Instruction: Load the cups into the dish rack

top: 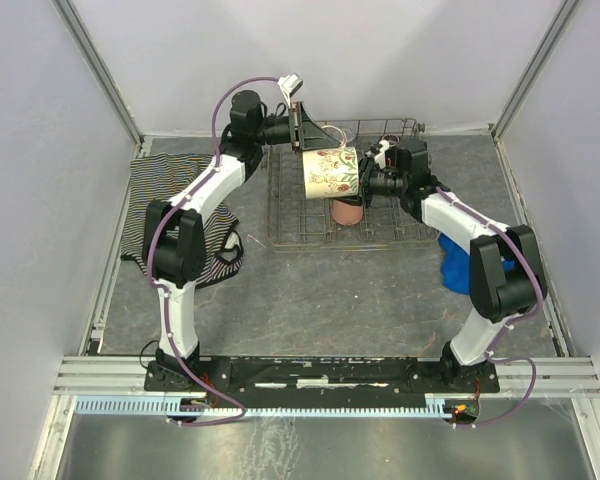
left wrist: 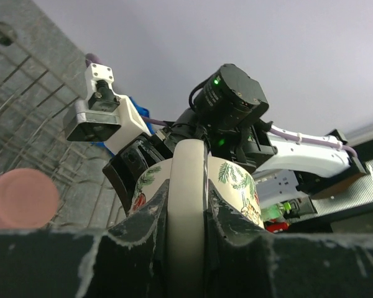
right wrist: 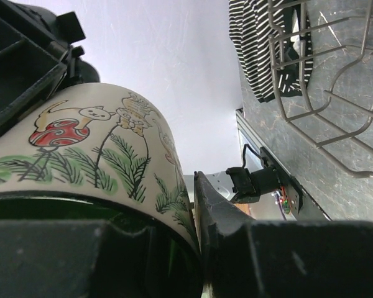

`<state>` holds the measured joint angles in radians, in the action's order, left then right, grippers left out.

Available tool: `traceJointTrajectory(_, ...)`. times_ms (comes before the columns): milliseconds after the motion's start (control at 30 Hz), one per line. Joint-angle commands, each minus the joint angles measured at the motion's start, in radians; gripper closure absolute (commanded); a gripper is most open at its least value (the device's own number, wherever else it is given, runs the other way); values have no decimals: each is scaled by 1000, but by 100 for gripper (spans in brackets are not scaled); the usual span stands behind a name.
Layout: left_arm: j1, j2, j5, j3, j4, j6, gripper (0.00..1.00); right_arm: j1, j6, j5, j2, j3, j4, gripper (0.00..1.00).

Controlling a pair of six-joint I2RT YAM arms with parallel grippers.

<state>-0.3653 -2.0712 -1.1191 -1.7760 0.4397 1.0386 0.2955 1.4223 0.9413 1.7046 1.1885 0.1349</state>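
Right wrist: glossy cylindrical floral mug (right wrist: 93, 146)

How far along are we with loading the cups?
Done: the pink tumbler sits in the dish rack. In hand: the floral mug hangs above the rack, right tool on its rim, left tool at its handle. Left: racking it; other cups aren't visible.

Occlusions, crops and blur: all three views.

Top view: the salmon-pink plastic tumbler (top: 346, 212) is partly hidden by the cream floral mug with green interior (top: 331, 171). A blue object (top: 455, 265) is half covered by the right arm, its shape unclear. Left wrist view: the tumbler is only a pink blur at the left edge, and the left gripper (left wrist: 188, 189) covers the mug's lower body. Right wrist view: the left edge crops the mug. The top and right edges crop the grey wire dish rack (right wrist: 311, 93) and the striped cloth (right wrist: 261, 43).
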Motion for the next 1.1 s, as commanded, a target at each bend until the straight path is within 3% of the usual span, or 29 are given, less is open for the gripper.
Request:
traceJointTrajectory(0,21,24,141,-70,-380,-302,97,13,53,16,9,25,174,94)
traceJointTrajectory(200,62,64,196,-36,-438,-311,97,9,67,7,32,28,194,73)
traceJointTrajectory(367,89,99,222,-9,-461,-286,97,-2,80,0,33,24,204,61)
traceJointTrajectory(600,101,112,229,-1,-463,-250,97,-32,91,-13,22,3,210,60)
traceJointTrajectory(933,118,110,301,-72,-633,-300,97,-70,-14,-33,-13,12,60,60)
traceJointTrajectory(1067,119,73,336,-167,-743,-341,97,-82,-82,-41,-25,32,-24,60)
